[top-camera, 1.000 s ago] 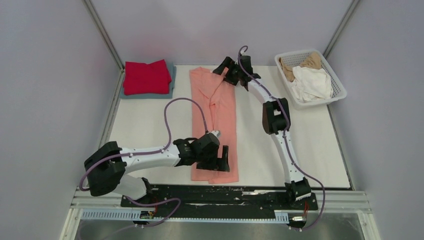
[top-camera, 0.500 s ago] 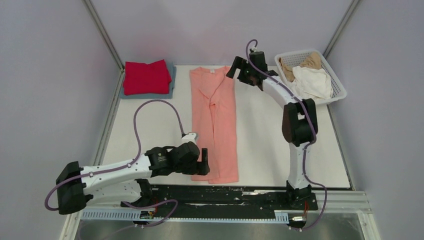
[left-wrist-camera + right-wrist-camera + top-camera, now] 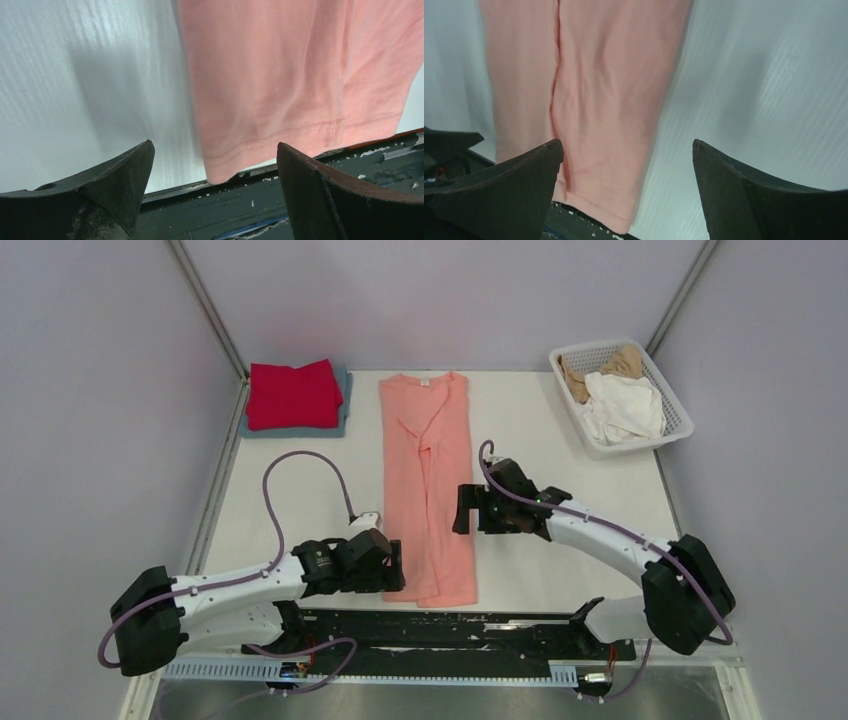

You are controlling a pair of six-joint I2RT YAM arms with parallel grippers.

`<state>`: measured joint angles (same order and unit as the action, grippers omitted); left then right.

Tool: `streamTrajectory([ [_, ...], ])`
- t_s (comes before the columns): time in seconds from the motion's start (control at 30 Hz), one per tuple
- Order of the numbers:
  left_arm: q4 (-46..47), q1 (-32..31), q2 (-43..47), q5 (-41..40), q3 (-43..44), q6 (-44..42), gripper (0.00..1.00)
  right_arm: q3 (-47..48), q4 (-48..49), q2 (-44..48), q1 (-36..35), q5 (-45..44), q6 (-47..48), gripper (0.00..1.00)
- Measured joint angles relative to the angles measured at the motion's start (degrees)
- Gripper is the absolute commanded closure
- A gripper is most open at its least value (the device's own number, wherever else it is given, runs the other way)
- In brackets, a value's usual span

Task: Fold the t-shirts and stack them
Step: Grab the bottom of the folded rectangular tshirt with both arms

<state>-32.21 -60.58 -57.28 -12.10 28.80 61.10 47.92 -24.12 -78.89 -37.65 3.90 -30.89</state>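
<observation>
Here we see both arms bent low toward the salmon-pink t-shirt (image 3: pixel 430 470), which lies flat as a long narrow strip, collar at the far end and hem at the near end. The left arm stretches from its base toward the shirt's near left corner, and the left gripper (image 3: pixel 395 565) sits just beside the shirt's left edge, close to the hem. The right arm has its elbow well out to the right of the shirt. Its forearm reaches back so that the right gripper (image 3: pixel 463 510) meets the shirt's right edge, a little nearer than the middle.

In the left wrist view the stitched hem corner lies between the two fingers (image 3: pixel 125 170), just beyond their tips. In the right wrist view the shirt's right edge runs between the fingers (image 3: pixel 524 170), one over cloth, the other over bare table (image 3: pixel 580 510).

Both pairs of fingers are spread wide and grip nothing; we cannot tell whether they touch the cloth.

Left of the shirt's collar a folded red t-shirt (image 3: pixel 293 393) rests on a grey-blue t-shirt (image 3: pixel 344 400). Right of the collar, a basket (image 3: pixel 600 448) holds a white t-shirt (image 3: pixel 625 405) and a tan t-shirt (image 3: pixel 620 362).
</observation>
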Motion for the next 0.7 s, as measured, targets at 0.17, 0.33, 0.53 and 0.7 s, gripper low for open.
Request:
streamTrajectory([
  [0.17,3.56,0.02,-4.81,1.46,-0.20,-0.31,0.17,-5.95,-3.54,9.38,-4.46,-0.92,-3.85,0.03],
  [0.33,3.54,0.24,-6.49,1.46,0.37,-0.55,0.42,-11.45,-4.11,15.17,-12.55,-0.26,-8.96,0.12],
  [0.53,3.87,0.28,-6.25,2.08,-0.85,-0.33,0.64,-16.68,-6.19,12.63,-19.96,0.79,-13.66,0.18],
  [0.7,5.86,0.28,-4.24,3.58,-3.02,-0.24,0.94,-17.09,-6.36,12.57,-21.70,-0.13,-16.22,0.29],
])
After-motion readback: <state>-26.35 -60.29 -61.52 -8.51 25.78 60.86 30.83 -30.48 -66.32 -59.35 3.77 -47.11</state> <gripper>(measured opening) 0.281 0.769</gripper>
